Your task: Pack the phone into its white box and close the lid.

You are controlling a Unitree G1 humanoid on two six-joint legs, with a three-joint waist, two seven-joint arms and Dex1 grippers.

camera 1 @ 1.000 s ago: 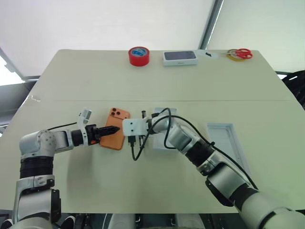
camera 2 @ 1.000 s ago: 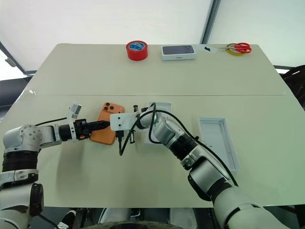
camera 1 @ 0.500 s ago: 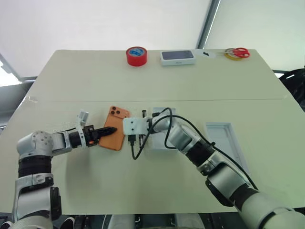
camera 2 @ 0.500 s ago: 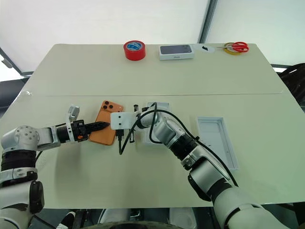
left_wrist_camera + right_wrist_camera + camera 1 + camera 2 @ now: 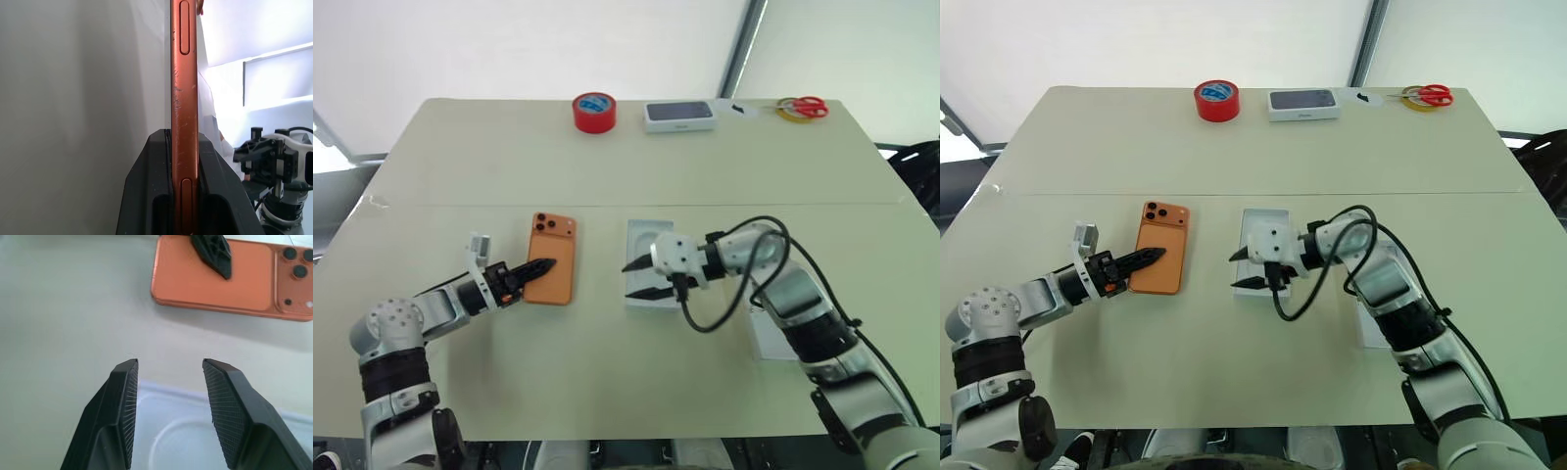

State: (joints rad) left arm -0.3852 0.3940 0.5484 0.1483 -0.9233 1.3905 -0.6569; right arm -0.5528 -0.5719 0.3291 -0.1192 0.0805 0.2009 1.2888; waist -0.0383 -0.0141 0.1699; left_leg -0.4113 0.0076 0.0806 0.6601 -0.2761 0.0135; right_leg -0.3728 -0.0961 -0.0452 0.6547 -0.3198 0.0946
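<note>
The orange phone (image 5: 554,257) is held just above the table, back up, camera cluster at its far end. My left gripper (image 5: 544,265) is shut on the phone's near left edge; in the left wrist view that edge (image 5: 184,88) stands between the black fingers (image 5: 146,196). My right gripper (image 5: 633,279) hovers open over a white moulded insert (image 5: 644,243) with a rounded recess, to the right of the phone. Whether the white box lies under that insert I cannot tell. A corner of the lid (image 5: 766,340) shows behind my right forearm.
Along the table's far edge stand a red tape roll (image 5: 594,113), a dark-topped white box (image 5: 680,116), and red-handled scissors on a yellow tape ring (image 5: 803,108). A seam (image 5: 460,207) crosses the beige tabletop just beyond the phone.
My right gripper has pulled away from the phone to the right and opened. My left gripper closed on the phone and stays shut on it. The phone is now straighter.
</note>
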